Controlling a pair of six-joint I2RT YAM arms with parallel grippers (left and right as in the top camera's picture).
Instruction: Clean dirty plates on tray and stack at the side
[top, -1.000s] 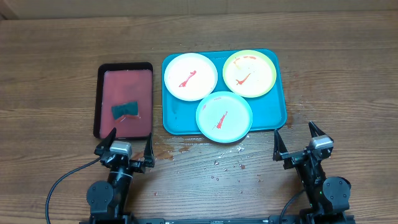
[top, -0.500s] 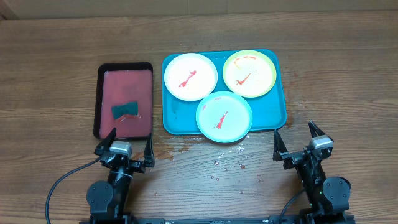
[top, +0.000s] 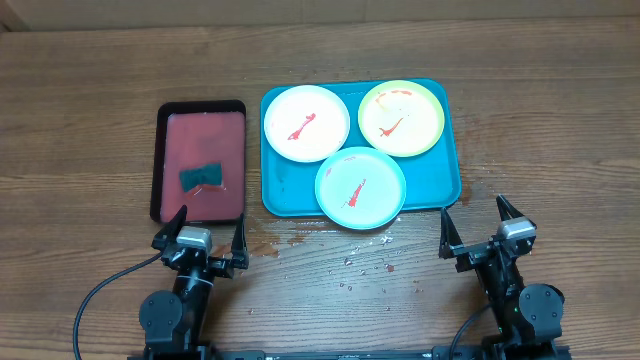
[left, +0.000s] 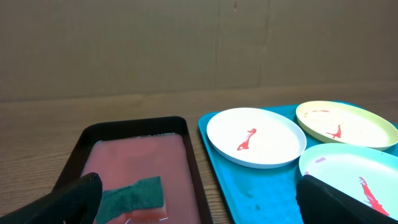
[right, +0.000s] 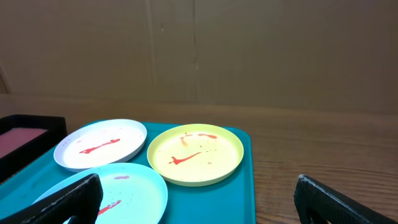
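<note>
Left gripper (top: 212, 220): raised at the near table edge, aimed away from the base; fingers spread wide, nothing between them.
Right gripper (top: 472, 213): same raised pose, fingers wide apart and empty, just near of the tray's right corner.
Tabletop (top: 560, 130): droplets (top: 352, 262) and wet smears lie between the grippers and the tray; bare wood stretches right of the tray and beyond it.
Light blue plate (top: 360, 187): nearest plate, streaked red, overhanging the tray's near rim.
Turquoise tray (top: 448, 172): mid-table; bare floor shows at its near left and right corners.
Black-rimmed tray (top: 155, 170): just left of the turquoise one with a narrow gap between; a green sponge (top: 201, 176) lies inside.
White plate (top: 305, 123): far left on the turquoise tray, red smear.
Yellow-green plate (top: 401, 118): far right, red smear, close beside the white plate.
</note>
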